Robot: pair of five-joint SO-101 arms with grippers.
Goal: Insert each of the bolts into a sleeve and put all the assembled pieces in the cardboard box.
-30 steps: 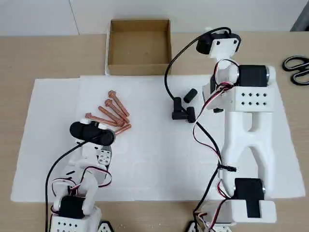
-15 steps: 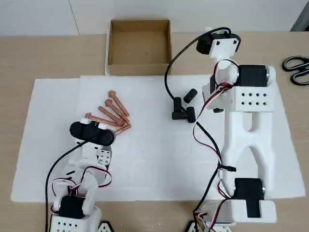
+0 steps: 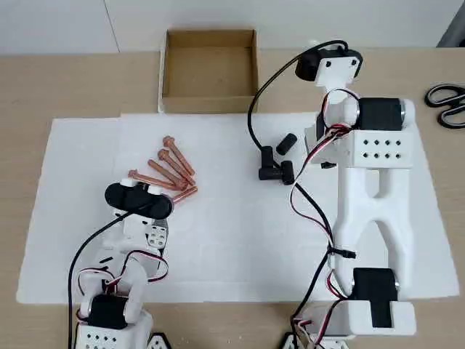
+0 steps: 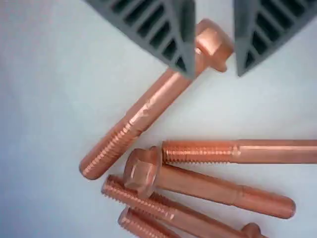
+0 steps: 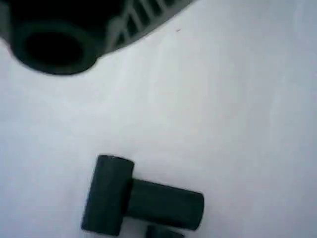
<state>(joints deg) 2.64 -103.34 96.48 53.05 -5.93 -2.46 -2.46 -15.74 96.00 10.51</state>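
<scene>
A white sheet (image 3: 240, 240) lies flat on the light wooden tabletop (image 3: 73, 80), covering most of it, and black-handled scissors (image 3: 449, 102) rest on bare wood at the tabletop's right edge.

Five copper bolts (image 3: 173, 166) lie flat in a loose fan on my left side. The short black sleeves (image 3: 272, 173) lie clustered on my right. The open cardboard box (image 3: 209, 73) sits beyond both.

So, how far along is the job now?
Done: nothing, the cardboard box is empty. In hand: the left gripper is open, a finger on each side of one bolt on the mat. Left: the bolts and black sleeves lie apart, none joined or boxed.
</scene>
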